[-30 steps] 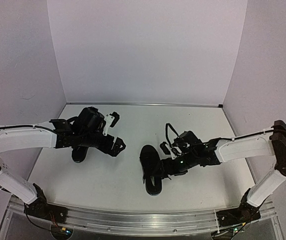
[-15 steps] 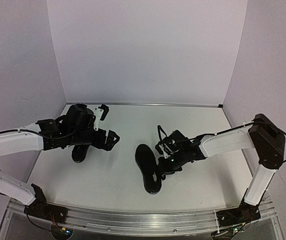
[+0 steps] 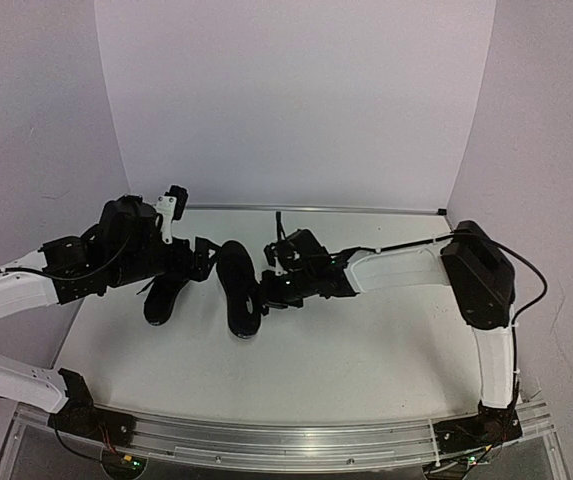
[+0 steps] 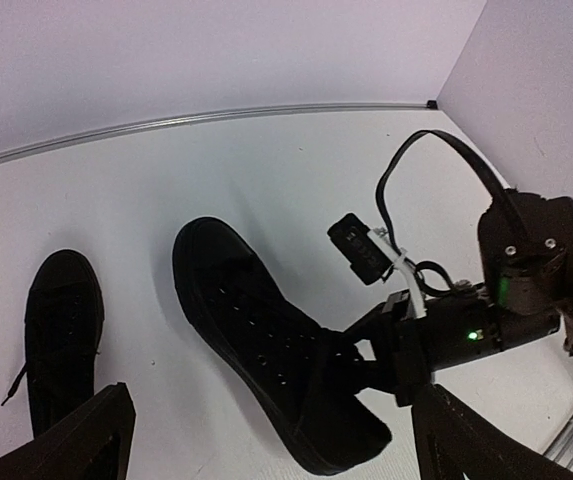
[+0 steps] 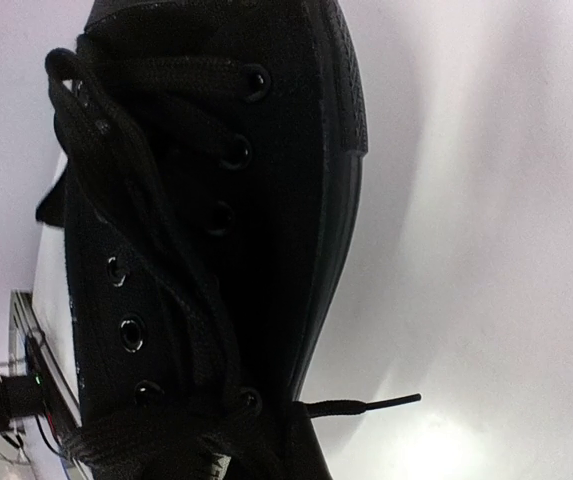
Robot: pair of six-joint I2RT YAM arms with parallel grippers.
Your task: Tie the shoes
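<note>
While the left gripper hangs above the white table with fingers spread wide and holding nothing, the right gripper is pinched tight at the laced top of the right shoe; whether on lace or tongue, cannot tell. That shoe lies left of mid-table, just beside the left shoe, with a gap between them. Left shoe sits partly under the left arm. One loose lace end lies on the table.
</note>
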